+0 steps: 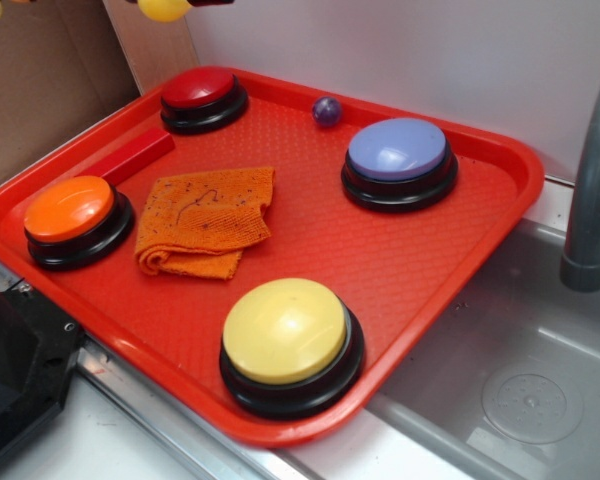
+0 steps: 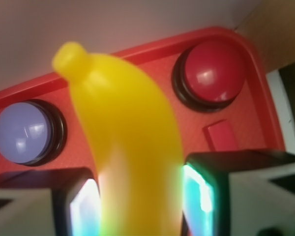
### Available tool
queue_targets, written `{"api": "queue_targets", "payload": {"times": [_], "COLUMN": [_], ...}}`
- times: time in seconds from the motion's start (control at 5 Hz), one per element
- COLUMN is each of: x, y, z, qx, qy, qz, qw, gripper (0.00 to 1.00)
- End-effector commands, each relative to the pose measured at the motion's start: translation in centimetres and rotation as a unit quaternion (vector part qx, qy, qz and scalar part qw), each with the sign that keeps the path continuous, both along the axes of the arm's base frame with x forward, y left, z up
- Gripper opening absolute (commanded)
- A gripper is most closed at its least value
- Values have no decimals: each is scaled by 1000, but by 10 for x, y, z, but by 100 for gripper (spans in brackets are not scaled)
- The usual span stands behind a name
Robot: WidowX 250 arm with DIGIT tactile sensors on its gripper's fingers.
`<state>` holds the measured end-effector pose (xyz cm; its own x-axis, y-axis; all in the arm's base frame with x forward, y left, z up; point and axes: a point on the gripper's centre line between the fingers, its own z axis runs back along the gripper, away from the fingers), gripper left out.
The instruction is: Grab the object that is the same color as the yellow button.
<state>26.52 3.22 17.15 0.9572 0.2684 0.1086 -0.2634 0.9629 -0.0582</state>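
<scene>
Four buttons: sitting on the red tray (image 1: 480, 215), each a dome on a black base.
Yellow button (image 1: 286, 335): resting at the tray's near edge, closest to the exterior camera.
Orange button (image 1: 72, 215): sitting at the tray's left side, just beside the cloth.
Red button (image 1: 201, 95): sitting in the far corner; in the wrist view (image 2: 211, 73) it is showing at upper right.
Blue button (image 1: 398, 155): sitting toward the right; in the wrist view (image 2: 24, 132) it is showing at left.
Banana (image 2: 125, 142): hanging above the tray, held between the two fingers and filling the middle of the wrist view, its stem end pointing up and left in that picture. In the exterior view only a rounded yellow bit (image 1: 163, 9) is peeking in at the top edge, above and left of the red button.
Hand (image 2: 137, 196): gripping the banana, one finger pressing on each side of it; the finger (image 2: 83, 206) surfaces are glowing whitish green. In the exterior view only a dark sliver is showing at the top edge beside the yellow bit.
Cloth (image 1: 205, 220): lying folded mid-tray, between the orange button and the tray's centre.
Ball (image 1: 327, 110): small and purple, sitting near the far rim between the red and blue buttons.
Red block (image 1: 130, 157): lying flat between the red and orange buttons.
Tray: resting on the counter (image 1: 110, 445), just beside a grey sink (image 1: 525, 380) with a grey faucet (image 1: 592, 190).
</scene>
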Motion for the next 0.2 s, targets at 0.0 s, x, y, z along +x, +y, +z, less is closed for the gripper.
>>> {"api": "queue_targets", "payload": {"times": [0.0], "x": [12], "y": [16], "z": [5], "qx": [8], "qy": [58], "qz": [38], "qw": [998], "gripper": [100]}}
